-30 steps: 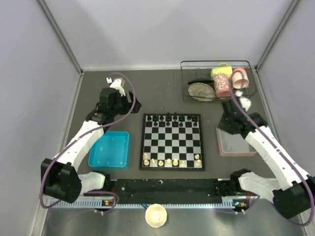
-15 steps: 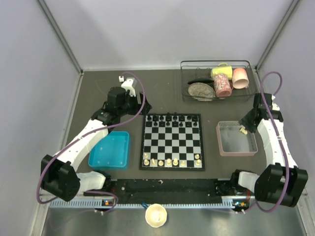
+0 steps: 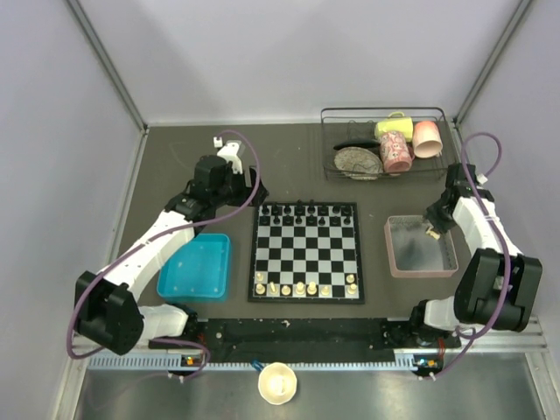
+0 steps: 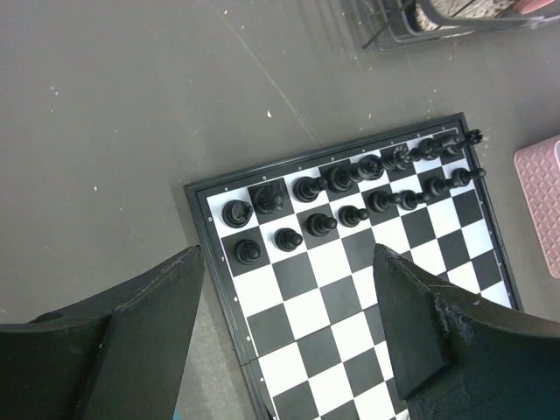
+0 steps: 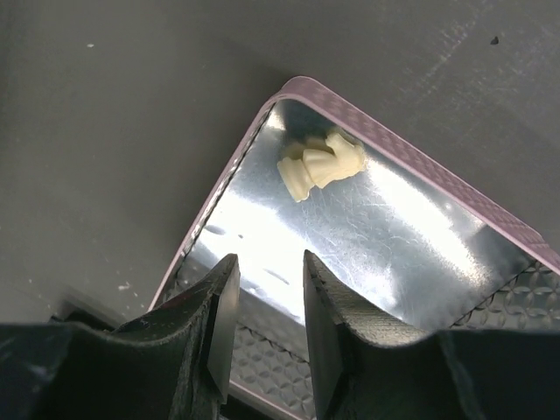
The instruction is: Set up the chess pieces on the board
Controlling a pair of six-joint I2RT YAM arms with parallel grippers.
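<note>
The board (image 3: 305,254) lies mid-table, black pieces (image 3: 305,212) filling its far rows and several cream chess pieces (image 3: 300,287) standing along its near rows. In the pinkish tray (image 3: 391,254) lies a cream piece (image 3: 431,233); the right wrist view shows a small cream clump (image 5: 319,162) in the corner of the tray (image 5: 411,166). My right gripper (image 3: 435,220) (image 5: 267,297) hangs over that tray, open by a narrow gap, with nothing between the fingers. My left gripper (image 3: 243,189) (image 4: 289,297) is wide open and empty above the far left corner of the board (image 4: 350,289).
A blue tray (image 3: 195,265) lies left of the board. At the back right stands a wire rack (image 3: 385,144) holding cups and a plate. A cream bowl (image 3: 278,383) sits at the near edge. Side walls stand close to both arms.
The right arm has swung from the tray's far left to its far right edge, uncovering the tray, and its jaws have parted slightly. The left arm shifted slightly toward the board.
</note>
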